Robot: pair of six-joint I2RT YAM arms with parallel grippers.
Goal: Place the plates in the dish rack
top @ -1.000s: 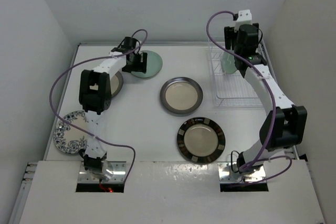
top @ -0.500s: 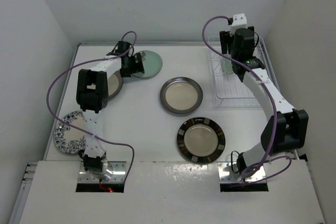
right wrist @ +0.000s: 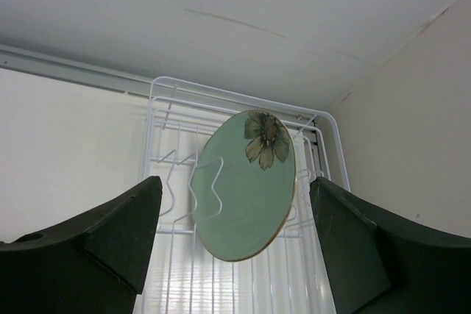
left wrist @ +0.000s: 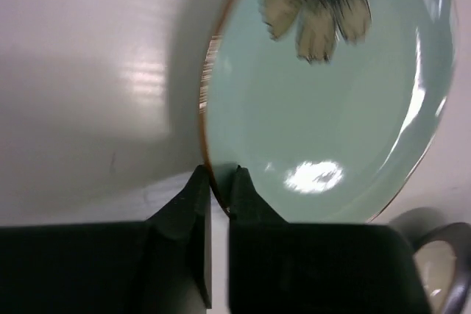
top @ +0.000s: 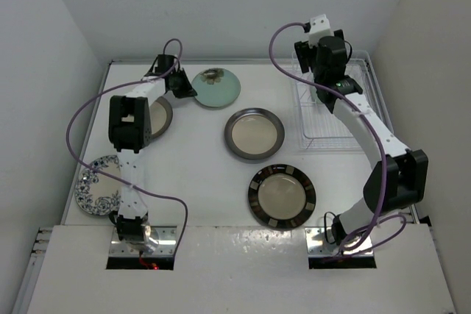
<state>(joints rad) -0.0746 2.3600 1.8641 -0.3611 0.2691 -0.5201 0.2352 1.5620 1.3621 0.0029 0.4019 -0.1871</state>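
Left wrist view: left gripper is clamped on the rim of a mint-green plate, one finger on each side of the edge, bottom centre of frame. Flower mark is at the top of frame. The plate throws a shadow on the table to its left, so the gripped edge looks lifted. Can't tell if the far edge is down. A bit of a cream plate with a dark-grey rim shows at lower right.

Top external: the gripped plate is upper centre-left, just right of the left gripper. A second cream plate is at left, half under the left arm. At centre is the cream plate from the wrist view, apart from the rest. Below it, lower centre, is the black-banded plate. At lower left is the blue-floral plate, near the table's left edge. All four lie flat on the table. At upper right is the dish rack, with the right arm reaching over its far end.

Right wrist view: right gripper is spread wide with nothing between the fingers. Beyond it a second mint-green plate stands on edge in the rack, leaning between prongs, flower mark at its top. The gripper is clear of it.
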